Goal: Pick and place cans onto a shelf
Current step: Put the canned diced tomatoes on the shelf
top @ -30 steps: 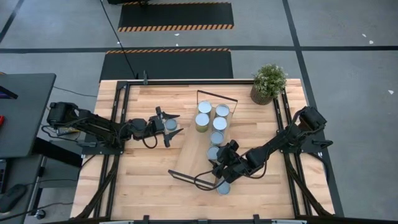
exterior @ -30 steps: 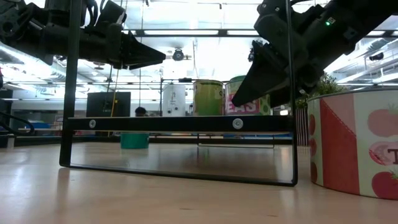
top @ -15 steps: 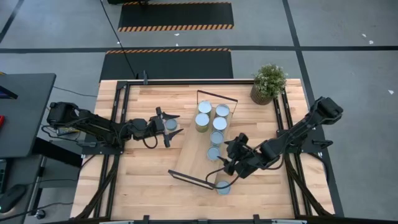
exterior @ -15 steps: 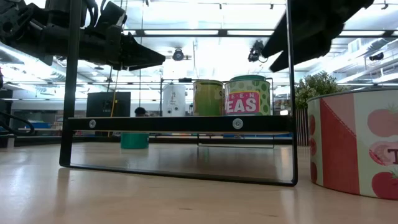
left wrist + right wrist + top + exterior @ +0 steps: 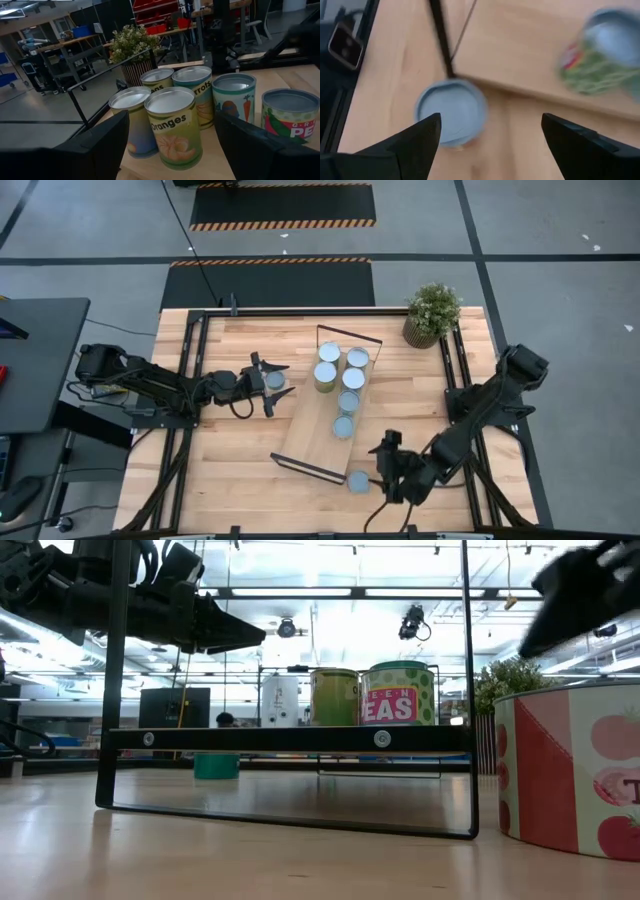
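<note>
The shelf (image 5: 318, 438) lies slantwise at mid-table with several cans (image 5: 352, 377) standing on its board; the peas can (image 5: 343, 426) is the nearest of them. One can (image 5: 275, 380) stands on the table left of the shelf, and my left gripper (image 5: 288, 379) hangs open above it, level, facing the shelf cans (image 5: 172, 127). Another can (image 5: 358, 481) stands on the table off the shelf's near end. My right gripper (image 5: 384, 465) is open just to its right, tilted down, with the can's top (image 5: 451, 112) ahead of its fingers.
A potted plant (image 5: 432, 310) stands at the far right corner. Black wire frames (image 5: 465, 690) rise at both short ends of the shelf. Bare tabletop (image 5: 230, 465) lies to the near left of the shelf.
My right gripper has drawn away from the peas can on the shelf's near half. It rose, swung toward the table's near edge and a little right, and turned as it went. It now stands beside the can on the table. The peas can stays on the board.
</note>
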Controlling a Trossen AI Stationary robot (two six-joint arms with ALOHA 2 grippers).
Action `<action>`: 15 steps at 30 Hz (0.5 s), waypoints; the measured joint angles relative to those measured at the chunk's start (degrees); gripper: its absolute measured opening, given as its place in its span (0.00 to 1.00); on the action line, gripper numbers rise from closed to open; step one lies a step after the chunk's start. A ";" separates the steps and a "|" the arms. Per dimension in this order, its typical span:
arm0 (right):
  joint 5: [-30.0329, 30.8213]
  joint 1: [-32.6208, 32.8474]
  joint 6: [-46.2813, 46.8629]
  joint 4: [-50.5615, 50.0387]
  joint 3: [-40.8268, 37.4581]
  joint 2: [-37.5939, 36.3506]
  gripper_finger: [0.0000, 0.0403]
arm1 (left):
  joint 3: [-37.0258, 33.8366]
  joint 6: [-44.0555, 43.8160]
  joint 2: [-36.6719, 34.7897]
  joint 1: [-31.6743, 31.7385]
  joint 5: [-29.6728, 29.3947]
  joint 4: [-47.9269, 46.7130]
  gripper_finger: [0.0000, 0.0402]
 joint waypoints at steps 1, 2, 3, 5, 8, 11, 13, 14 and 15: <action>-0.83 0.03 0.01 1.31 0.00 1.41 0.87 | 0.00 -0.08 0.00 0.00 0.00 -0.02 0.74; -1.96 -0.15 -0.09 2.46 0.00 2.73 0.87 | 0.00 -0.41 0.01 0.00 0.00 -0.05 0.74; -3.35 -0.40 -0.57 3.62 0.00 3.86 0.88 | 0.00 -0.76 0.00 0.00 0.00 -0.02 0.74; -6.65 -1.09 -1.68 5.69 0.00 5.17 0.89 | 0.00 -0.79 0.00 0.00 0.00 -0.06 0.74; -10.25 -2.27 -1.19 6.43 0.00 5.02 0.92 | 0.00 -0.79 0.00 0.00 0.00 -0.06 0.74; -12.40 -3.02 -1.39 6.48 0.00 4.36 0.94 | 0.00 -1.01 0.00 0.00 0.00 -0.05 0.74; -12.54 -3.26 -1.82 6.54 0.00 4.03 0.95 | 0.00 -1.01 0.00 0.00 0.00 -0.12 0.74; -12.63 -3.26 -1.94 6.48 0.02 3.88 0.95 | 0.00 -1.01 0.00 0.00 0.00 -0.09 0.74; -12.38 -3.27 -2.53 6.03 0.11 3.67 0.95 | 0.00 -1.01 0.00 0.00 -0.01 -0.15 0.74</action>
